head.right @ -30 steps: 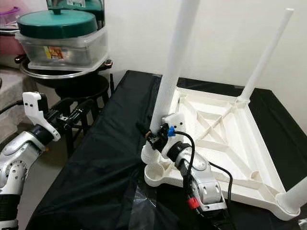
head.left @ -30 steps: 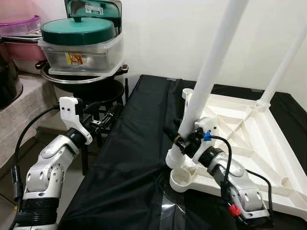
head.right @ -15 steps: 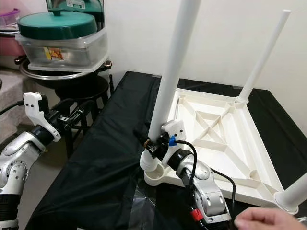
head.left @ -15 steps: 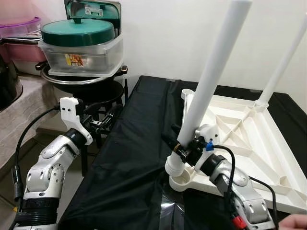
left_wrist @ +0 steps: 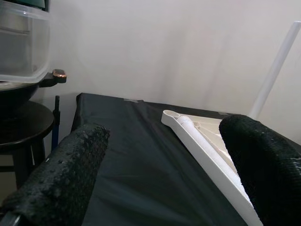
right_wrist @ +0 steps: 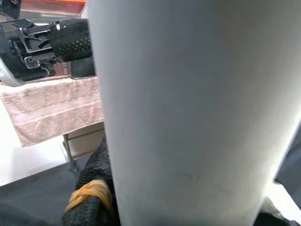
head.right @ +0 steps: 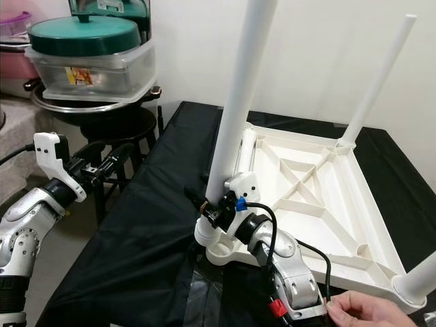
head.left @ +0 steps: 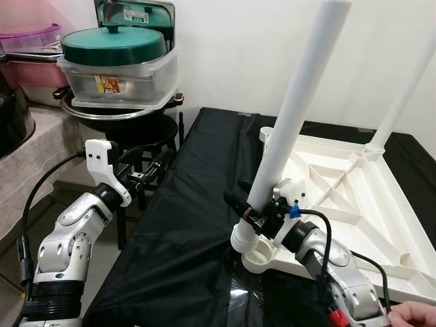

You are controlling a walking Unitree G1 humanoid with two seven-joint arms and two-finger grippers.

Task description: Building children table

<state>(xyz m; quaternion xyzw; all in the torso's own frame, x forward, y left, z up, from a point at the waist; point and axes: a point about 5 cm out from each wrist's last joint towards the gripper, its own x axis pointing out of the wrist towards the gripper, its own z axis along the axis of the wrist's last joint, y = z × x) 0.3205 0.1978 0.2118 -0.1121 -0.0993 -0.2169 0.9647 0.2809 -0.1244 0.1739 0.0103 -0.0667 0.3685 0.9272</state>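
Observation:
A white tabletop (head.left: 354, 197) lies upside down on a black cloth (head.left: 191, 204). My right gripper (head.left: 253, 216) is shut on a white leg (head.left: 293, 116) near its lower end. The leg leans to the right, and its foot touches the rim of the near-left corner socket (head.left: 259, 258). Close up, the leg (right_wrist: 188, 108) sits against one finger (right_wrist: 91, 197). A second leg (head.right: 378, 75) stands at the far right corner and a third (head.right: 419, 279) at the near right. My left gripper (head.left: 153, 167) hovers open beside the table's left edge, holding nothing between its fingers (left_wrist: 61, 174).
A person's hand (head.right: 361, 313) reaches in at the lower right, by my right forearm. Left of the table stands a dark stool (head.left: 136, 136) bearing a pan and stacked containers with a green lid (head.left: 112, 44). A towel-covered counter (head.left: 27, 150) runs further left. A white wall stands behind.
My right gripper has moved the leg slightly to the left, at the corner socket. A person's hand has come in at the lower right. The left arm has not moved.

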